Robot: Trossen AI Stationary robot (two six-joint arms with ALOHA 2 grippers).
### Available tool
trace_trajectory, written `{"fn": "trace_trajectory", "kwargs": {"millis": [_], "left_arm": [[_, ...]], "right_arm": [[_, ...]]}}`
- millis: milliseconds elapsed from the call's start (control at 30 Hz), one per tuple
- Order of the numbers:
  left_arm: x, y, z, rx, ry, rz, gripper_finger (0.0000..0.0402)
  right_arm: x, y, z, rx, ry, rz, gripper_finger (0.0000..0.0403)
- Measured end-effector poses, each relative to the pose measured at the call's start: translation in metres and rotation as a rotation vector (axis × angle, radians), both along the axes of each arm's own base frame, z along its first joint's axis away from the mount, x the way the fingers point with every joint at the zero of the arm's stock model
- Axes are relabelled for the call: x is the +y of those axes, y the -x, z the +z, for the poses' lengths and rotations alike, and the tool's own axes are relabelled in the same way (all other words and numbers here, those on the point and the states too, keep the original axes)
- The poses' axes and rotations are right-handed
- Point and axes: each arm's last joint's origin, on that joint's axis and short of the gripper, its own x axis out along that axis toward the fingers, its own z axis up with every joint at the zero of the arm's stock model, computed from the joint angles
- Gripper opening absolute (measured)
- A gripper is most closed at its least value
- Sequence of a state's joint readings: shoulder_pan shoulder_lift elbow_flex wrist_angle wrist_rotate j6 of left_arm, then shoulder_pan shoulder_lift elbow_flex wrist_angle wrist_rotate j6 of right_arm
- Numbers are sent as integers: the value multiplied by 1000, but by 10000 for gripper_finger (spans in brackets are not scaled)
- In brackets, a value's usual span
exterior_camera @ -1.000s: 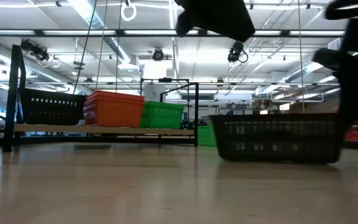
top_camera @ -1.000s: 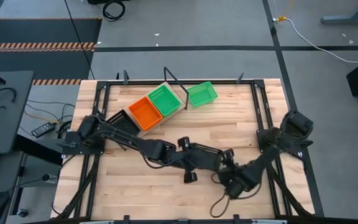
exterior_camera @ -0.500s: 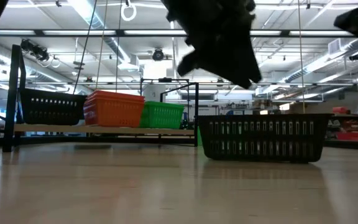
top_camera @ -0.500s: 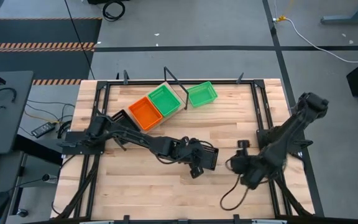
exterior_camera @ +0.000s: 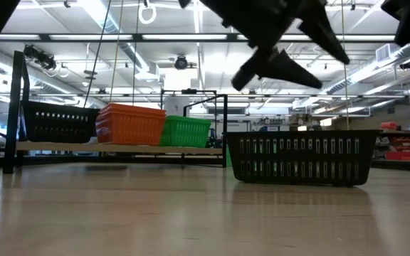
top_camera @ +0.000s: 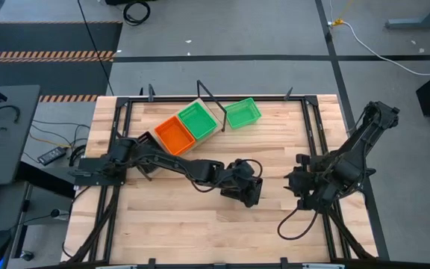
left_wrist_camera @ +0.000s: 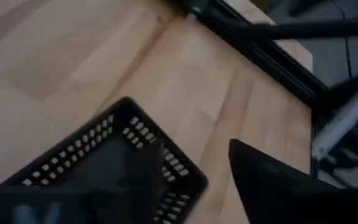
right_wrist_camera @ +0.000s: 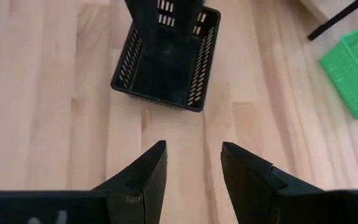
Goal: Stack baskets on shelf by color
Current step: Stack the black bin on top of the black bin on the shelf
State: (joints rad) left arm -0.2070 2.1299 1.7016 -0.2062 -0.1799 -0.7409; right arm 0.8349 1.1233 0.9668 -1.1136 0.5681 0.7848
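The left claw [top_camera: 249, 188] hangs over the middle of the worktop [top_camera: 185, 224], right above a black basket [exterior_camera: 301, 156] that sits flat on the wood. Its fingers [left_wrist_camera: 260, 180] stand apart, one over the basket's inside and one beyond its rim, and they hold nothing. In the low view the claw [exterior_camera: 290, 53] is clear of the basket's top edge, with open air between them.

The right claw [right_wrist_camera: 191, 171] is near the right edge of the worktop, well apart from that basket and pointed towards it. Its fingers [right_wrist_camera: 138, 177] are spread with bare wood showing between them, and it too holds nothing. In the high view this claw [top_camera: 298, 179] sits just inside the black frame rail on that side.

Further out, the shelf [exterior_camera: 119, 147] stands slanted at the far left part of the worktop. It carries a black basket [exterior_camera: 59, 122] at the end nearest the left edge, an orange basket [top_camera: 174, 135] in the middle and a green basket [top_camera: 198, 120] at the far end, the three touching side by side. Another green basket [top_camera: 242, 113] lies on the worktop just beyond that end of the shelf, near the far edge.
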Motion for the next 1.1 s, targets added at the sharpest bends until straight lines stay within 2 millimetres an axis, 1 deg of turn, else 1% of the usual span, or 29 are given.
{"fn": "trace_trajectory", "kwargs": {"millis": [100,267,333,600,667,800,967,1100], "left_arm": [[3,-6,-10,-8,24,28,222],[0,-17,-38,-12,53,32,257],[-1,-20,-42,-41,68,32,262],[-2,-20,-50,-8,57,43,255],[-3,-17,-54,35,52,55,255],[-1,-5,-71,223,49,110,255],[2,7,-79,365,41,150,254],[3,13,-82,437,21,157,254]], "right_arm": [[-1,1,-1,11,33,10,157],[-1,1,-1,22,55,33,157],[-2,2,-2,34,68,40,157],[-4,3,-2,51,108,65,157],[-4,3,-2,50,110,67,157],[-4,3,-2,50,111,67,158],[-4,3,-2,49,109,64,158],[-4,3,-2,46,100,53,158]]}}
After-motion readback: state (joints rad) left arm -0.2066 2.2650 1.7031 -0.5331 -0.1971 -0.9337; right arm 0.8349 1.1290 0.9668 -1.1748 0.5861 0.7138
